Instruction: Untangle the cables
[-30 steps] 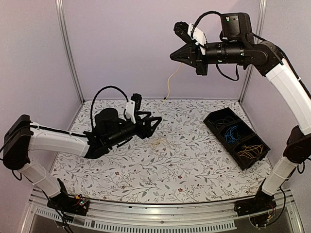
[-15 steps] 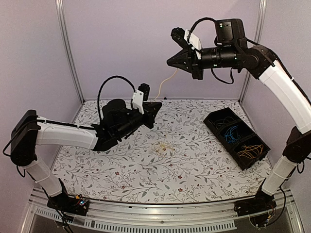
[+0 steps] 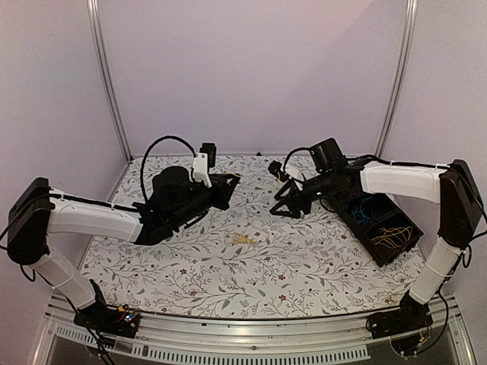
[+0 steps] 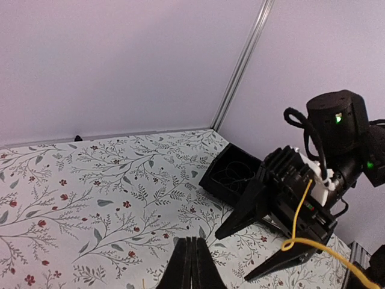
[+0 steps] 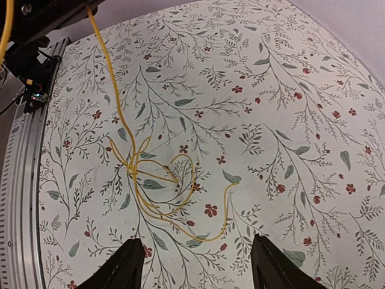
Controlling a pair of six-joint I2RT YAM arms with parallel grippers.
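The yellow cable tangle [image 3: 243,239] lay loose on the table [image 3: 190,274] mid-front, one strand [image 5: 114,90] rising to the left claw [image 3: 233,180], which was pinched closed on it, arm stretched out level well above the table, likely to draw that strand free. Right claw [image 3: 287,208] hung spread wide and empty, tilted down toward the tangle, forearm reaching in level from beside the black tray [image 3: 373,245] of sorted cables farther right

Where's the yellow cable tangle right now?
In the top view, the yellow cable tangle lies on the table near its centre, left of the black bin.
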